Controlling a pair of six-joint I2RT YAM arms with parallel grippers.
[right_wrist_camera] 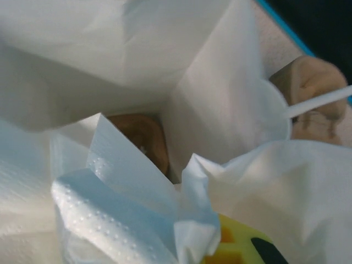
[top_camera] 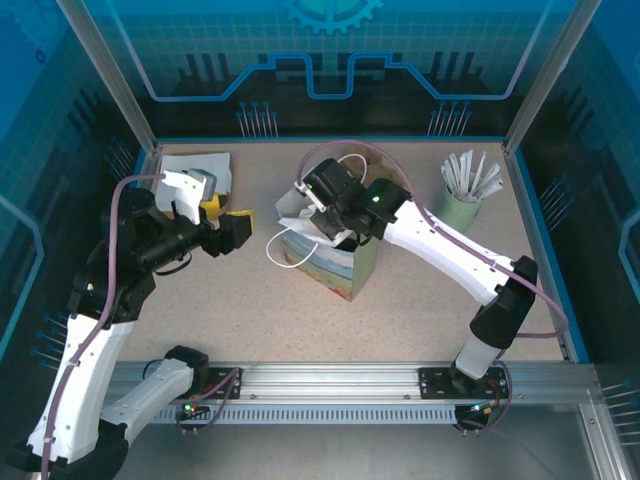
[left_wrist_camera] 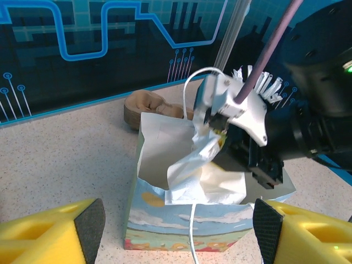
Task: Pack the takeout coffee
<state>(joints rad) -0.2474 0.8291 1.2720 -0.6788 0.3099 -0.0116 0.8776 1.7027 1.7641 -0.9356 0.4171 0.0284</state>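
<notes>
Seemingly the packing is in its later part. The paper bag (top_camera: 332,272), printed with sky and landscape, stands upright mid-table with its mouth open. The right gripper (left_wrist_camera: 215,140) reaches down into that mouth from above. Its fingers are pressed together on a crumpled white napkin (left_wrist_camera: 190,170), which hangs from them into the bag, so the step in hand looks like adding the napkin.

The left gripper (top_camera: 232,232) hangs just left of the bag. Its yellow fingers (left_wrist_camera: 82,228) are spread wide, holding nothing and touching nothing.

I cannot place the takeout coffee for certain. From the right wrist, a brown rounded shape (right_wrist_camera: 137,140) sits deep in the bag's corner, half covered by napkin folds. It may be the cup, but its colour and top are too hidden to say. If it is, the main job is done, and what is left is to let go of the napkin, draw the arm out and perhaps tidy the bag's mouth and white handles (top_camera: 285,258).

Other things stand apart from the bag:
- A pale green cup of white sticks (top_camera: 462,205) stands near the far right corner.
- A brown moulded piece (left_wrist_camera: 147,107) lies on the table just behind the bag.
- Some white sheets (top_camera: 200,165) lie at the far left.

Whether sticks belong in the bag is not clear from the task.
</notes>
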